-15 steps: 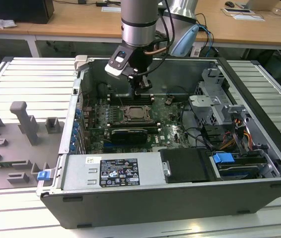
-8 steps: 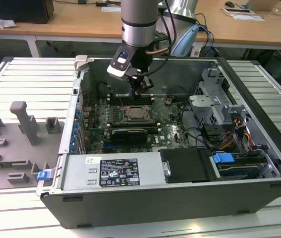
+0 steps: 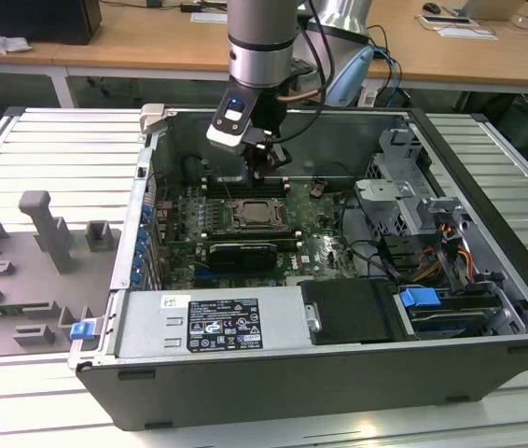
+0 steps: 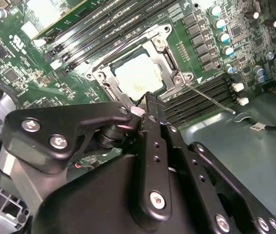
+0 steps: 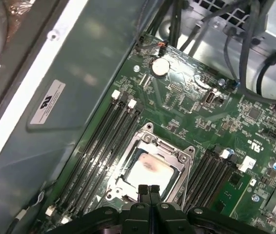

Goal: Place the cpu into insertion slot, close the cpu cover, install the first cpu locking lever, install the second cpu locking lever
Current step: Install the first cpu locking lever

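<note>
The cpu (image 5: 147, 171) is a pale square chip lying in the insertion slot (image 3: 259, 217) on the green motherboard. The silvery cpu cover (image 5: 178, 157) lies flat around it, framing the chip (image 4: 137, 75) through its window. A thin metal locking lever (image 4: 210, 99) sticks out from one corner of the socket over the memory slots. My black gripper (image 5: 147, 189) hangs well above the socket's edge with its fingers shut together and nothing between them. Its tip (image 4: 148, 100) hovers well above the cover. In the exterior view the gripper (image 3: 262, 174) is a little behind the socket.
Long black memory slots (image 5: 109, 141) flank the socket on both sides. The open computer case wall (image 3: 273, 121) stands close behind the arm. Cables and a drive cage (image 3: 404, 201) fill the exterior view's right. Grey fixtures (image 3: 45, 233) stand on the table at the exterior view's left.
</note>
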